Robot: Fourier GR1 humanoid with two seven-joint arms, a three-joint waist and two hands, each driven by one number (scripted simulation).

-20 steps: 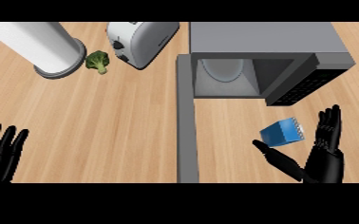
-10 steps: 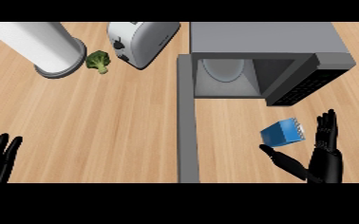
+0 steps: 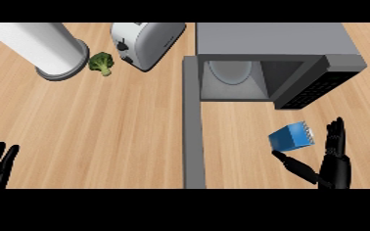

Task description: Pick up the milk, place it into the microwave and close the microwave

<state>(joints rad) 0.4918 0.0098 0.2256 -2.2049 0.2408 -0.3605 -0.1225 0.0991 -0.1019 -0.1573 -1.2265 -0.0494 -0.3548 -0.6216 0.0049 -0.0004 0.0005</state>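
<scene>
Wood-grained tabletop (image 3: 108, 127) is spread beneath a boxy blue milk carton (image 3: 292, 138), flanked by the outspread right robot hand (image 3: 334, 169); the left robot hand (image 3: 6, 169) is likewise unclenched.

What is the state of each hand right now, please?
Left hand: open, resting at the lower left edge.
Right hand: open beside the milk carton, holding nothing.
</scene>
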